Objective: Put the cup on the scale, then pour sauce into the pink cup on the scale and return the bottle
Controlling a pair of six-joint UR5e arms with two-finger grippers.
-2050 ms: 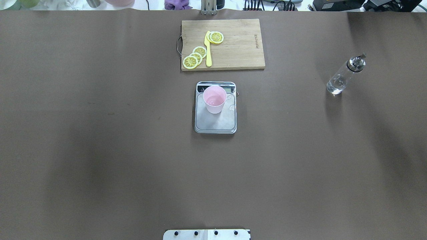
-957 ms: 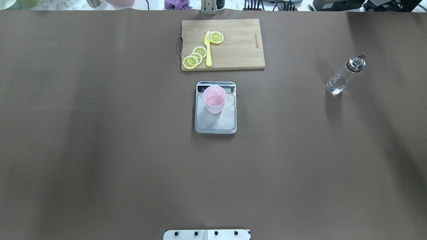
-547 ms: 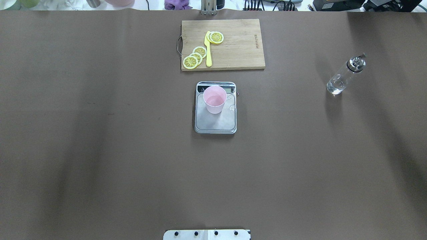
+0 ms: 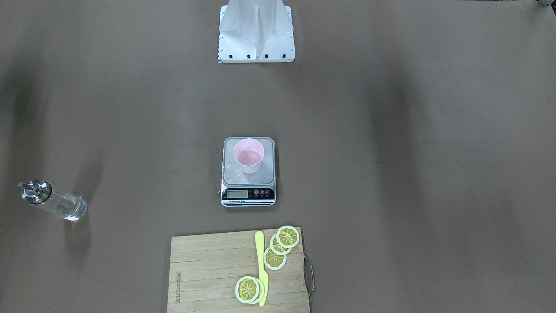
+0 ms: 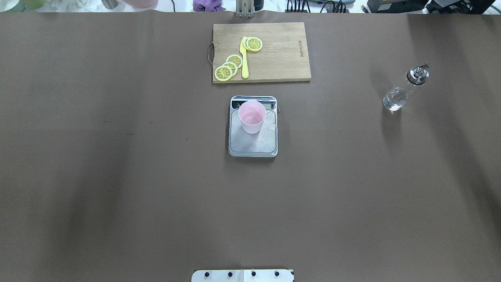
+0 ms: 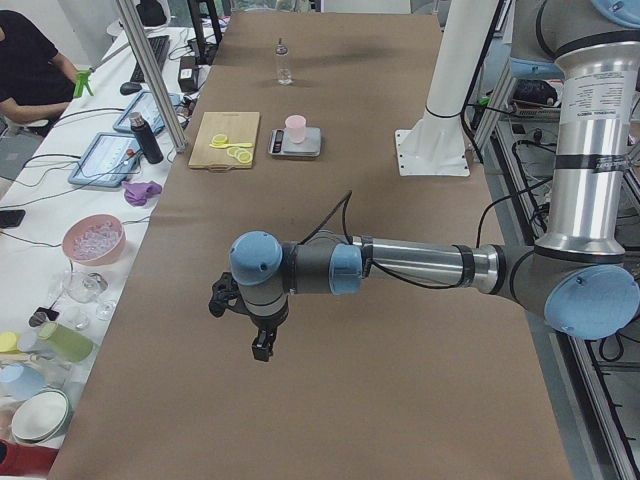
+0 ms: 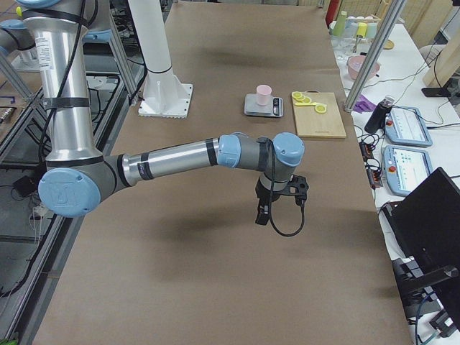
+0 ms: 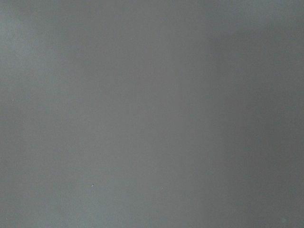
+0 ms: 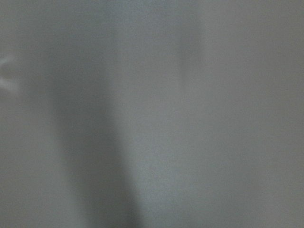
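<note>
- Nothing on the table has shifted over the last two seconds: the cup, scale and bottle all lie as they did before.
- The bottle (image 5: 400,93) stands upright on the bare table (image 5: 117,176) on the robot's right, well apart from the scale, with nothing holding it.
- It is glass, so probably hard, smooth and breakable, and likely slippery. I would grip it across the straight middle of the body, below the metal pourer cap (image 5: 417,74).
- The sauce (image 5: 392,102) shows only as a clear glint near the base, so the bottle is probably light and low in weight.
- The cup (image 5: 251,116) sits upright on the scale (image 5: 253,148), toward the display end, with a faint level line inside it.
- It is thin plastic, so likely light and easy to tip or nudge. The tapered wall suggests gripping near the rim.
- A glassy mark on the platform beside the cup may be spilled drops.
- The task looks finished to me: the cup is placed and the bottle is set back.
- The left gripper (image 6: 258,353) and right gripper (image 7: 261,217) hang over bare table, far from everything. I cannot tell whether their jaws are parted.
- A cutting board (image 5: 282,51) beyond the scale carries lemon slices (image 5: 224,73) and a yellow knife (image 5: 244,64).
</note>
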